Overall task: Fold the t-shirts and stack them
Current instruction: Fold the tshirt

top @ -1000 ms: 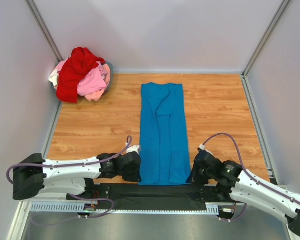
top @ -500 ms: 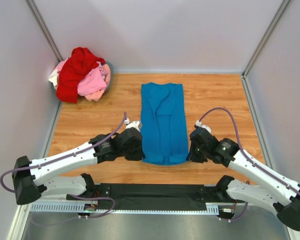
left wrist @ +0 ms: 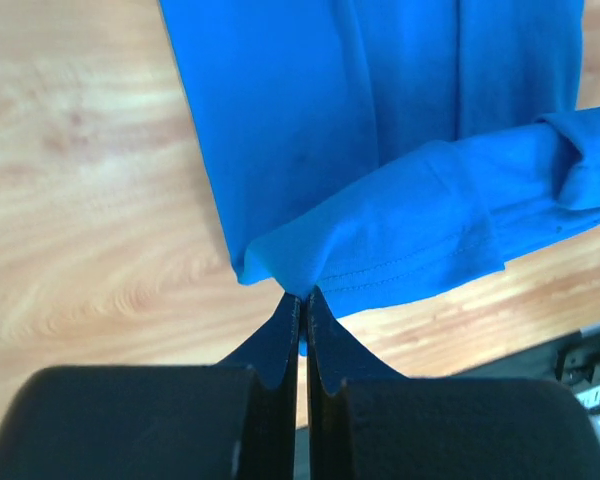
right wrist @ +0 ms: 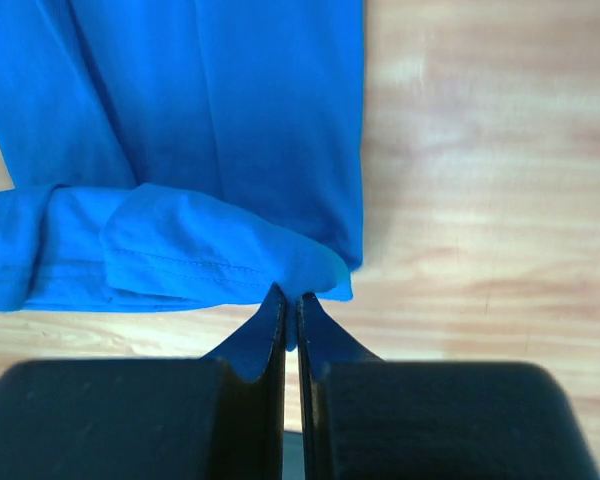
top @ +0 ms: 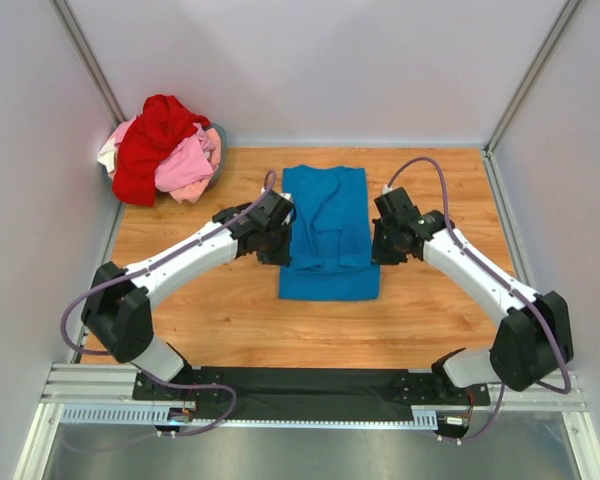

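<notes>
A: While both arms reach out over the wood-grain tabletop (top: 180,290), elbows bowed outward, where do the claws sit?

B: The left gripper (top: 278,246) is at the left edge of the bright blue cotton t-shirt (top: 325,205), and the right gripper (top: 378,246) is at its right edge. They're level with each other, mid-table.

A: Jaws?

B: Pressed together on both. Each pinches a hemmed corner of the blue fabric, and the wrist views show stitched hem bunched right at the fingertips.

A: Shirt shape?

B: A compact folded rectangle, lengthwise at table centre. The near end is doubled over onto the middle, fold line toward the arm bases. A few creases at the far end.

A: Containers?

B: Back left corner has a heap: red cotton t-shirt (top: 155,135) on top, light pink t-shirt (top: 187,165) beside it, whitish t-shirt (top: 108,155) at the left. A grey rim (top: 218,135) shows at the heap's right, but I can't tell what it belongs to.
</notes>
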You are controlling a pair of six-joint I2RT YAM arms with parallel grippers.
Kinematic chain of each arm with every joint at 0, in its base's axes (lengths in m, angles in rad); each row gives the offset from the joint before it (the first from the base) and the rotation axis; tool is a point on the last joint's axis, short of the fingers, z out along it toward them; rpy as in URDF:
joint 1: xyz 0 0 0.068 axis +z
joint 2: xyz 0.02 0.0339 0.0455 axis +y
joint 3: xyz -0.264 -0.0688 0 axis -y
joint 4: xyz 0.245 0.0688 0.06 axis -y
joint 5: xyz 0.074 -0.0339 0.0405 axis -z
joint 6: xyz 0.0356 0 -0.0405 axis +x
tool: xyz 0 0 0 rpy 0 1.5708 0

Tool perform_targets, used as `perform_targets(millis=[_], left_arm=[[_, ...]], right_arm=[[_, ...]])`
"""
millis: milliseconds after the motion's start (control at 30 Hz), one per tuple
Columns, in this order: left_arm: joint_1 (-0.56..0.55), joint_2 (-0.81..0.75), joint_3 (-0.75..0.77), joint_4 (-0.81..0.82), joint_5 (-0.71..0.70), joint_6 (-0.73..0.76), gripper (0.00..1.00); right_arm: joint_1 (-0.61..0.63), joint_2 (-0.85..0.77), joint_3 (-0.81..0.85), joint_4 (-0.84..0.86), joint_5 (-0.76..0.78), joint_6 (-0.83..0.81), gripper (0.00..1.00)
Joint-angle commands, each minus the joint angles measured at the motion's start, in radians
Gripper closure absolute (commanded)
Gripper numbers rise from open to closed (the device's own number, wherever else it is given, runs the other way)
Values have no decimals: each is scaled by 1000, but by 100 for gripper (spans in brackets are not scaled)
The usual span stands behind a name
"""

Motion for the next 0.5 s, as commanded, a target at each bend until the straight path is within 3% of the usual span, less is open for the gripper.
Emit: perform_targets(millis=[0, 467], left_arm=[[46, 64, 89, -5, 53, 101, 100], [157, 340, 332, -50, 114, 165, 100]], right_arm=[[-37, 76, 118, 51, -21, -92, 100], [-124, 365, 303, 66, -128, -154, 99]])
